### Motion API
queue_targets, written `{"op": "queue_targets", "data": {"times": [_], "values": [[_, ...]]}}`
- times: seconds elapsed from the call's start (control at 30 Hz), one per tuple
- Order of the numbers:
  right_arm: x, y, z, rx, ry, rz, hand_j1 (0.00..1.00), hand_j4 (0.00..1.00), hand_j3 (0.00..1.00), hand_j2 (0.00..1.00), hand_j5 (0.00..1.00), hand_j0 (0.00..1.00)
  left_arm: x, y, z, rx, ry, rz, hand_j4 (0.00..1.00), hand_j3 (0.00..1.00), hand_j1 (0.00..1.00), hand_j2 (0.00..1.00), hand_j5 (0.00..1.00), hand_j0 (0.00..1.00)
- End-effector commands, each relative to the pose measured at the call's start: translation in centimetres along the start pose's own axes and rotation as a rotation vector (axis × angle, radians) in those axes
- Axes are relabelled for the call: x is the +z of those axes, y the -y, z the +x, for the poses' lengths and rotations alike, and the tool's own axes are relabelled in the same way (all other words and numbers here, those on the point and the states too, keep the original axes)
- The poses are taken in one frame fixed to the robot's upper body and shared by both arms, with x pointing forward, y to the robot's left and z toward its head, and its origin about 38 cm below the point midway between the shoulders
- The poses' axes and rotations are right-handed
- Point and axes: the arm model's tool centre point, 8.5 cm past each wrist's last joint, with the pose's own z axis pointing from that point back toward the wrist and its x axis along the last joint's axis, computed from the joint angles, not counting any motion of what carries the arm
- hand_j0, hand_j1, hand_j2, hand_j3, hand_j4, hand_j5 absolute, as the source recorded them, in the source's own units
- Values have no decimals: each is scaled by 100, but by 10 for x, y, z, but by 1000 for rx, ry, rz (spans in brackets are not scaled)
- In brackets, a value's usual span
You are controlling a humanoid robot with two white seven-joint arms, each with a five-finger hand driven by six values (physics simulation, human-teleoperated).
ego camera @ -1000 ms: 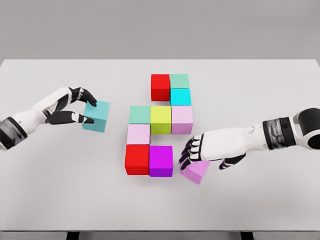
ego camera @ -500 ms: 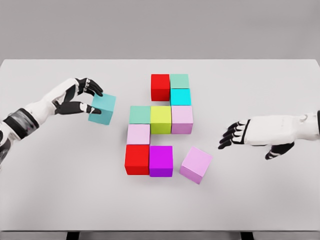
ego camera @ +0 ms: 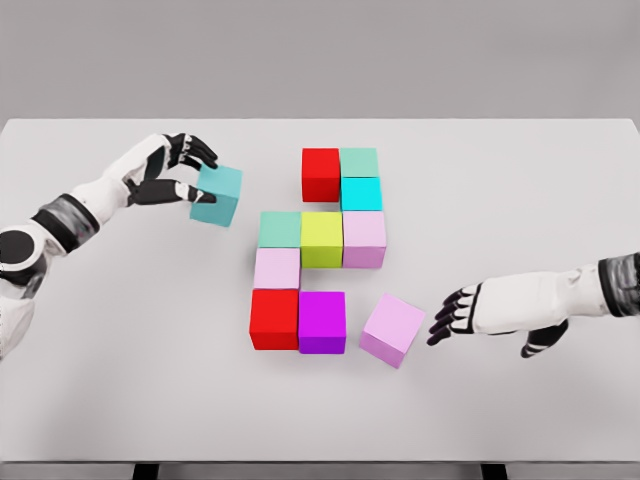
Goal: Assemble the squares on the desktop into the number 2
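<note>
The left hand (ego camera: 185, 170), pinched on the teal cube (ego camera: 217, 194), has carried it up and right toward the red cube (ego camera: 321, 173), probably to finish the 2's top row. The right hand (ego camera: 455, 317), fingers loosely spread and empty, has let go of the tilted pink cube (ego camera: 393, 328) and pulled back, leaving it askew beside the magenta cube (ego camera: 322, 320). The counter (ego camera: 520, 180) is plain white, with a grey wall behind.

The bench (ego camera: 120, 400) looked matt, smooth pale grey. The squares, such as the teal cube (ego camera: 218, 194), appeared smooth, flat-coloured plastic. The left hand (ego camera: 175, 170) had glossy white shells and black fingers.
</note>
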Motion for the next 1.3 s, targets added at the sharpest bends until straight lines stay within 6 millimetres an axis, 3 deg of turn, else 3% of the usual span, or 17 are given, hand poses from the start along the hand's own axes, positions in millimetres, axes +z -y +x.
{"op": "queue_targets", "data": {"times": [0.0,0.6,0.9,1.27], "values": [[-7,3,2,1,18,-7,100,100,100,100,100,100,-5,6,-9,19,-18,1,46,46,46,46,46,46],[-11,18,1,48,15,-26,100,100,100,100,100,100,-42,6,-16,43,-43,34,46,46,46,46,46,46],[5,17,-7,61,-43,-16,100,100,100,100,100,100,-59,6,-8,50,-31,39,46,46,46,46,46,46],[6,19,-19,58,-74,-22,100,100,100,100,100,100,-81,6,-2,50,-30,48,46,46,46,46,46,46]]}}
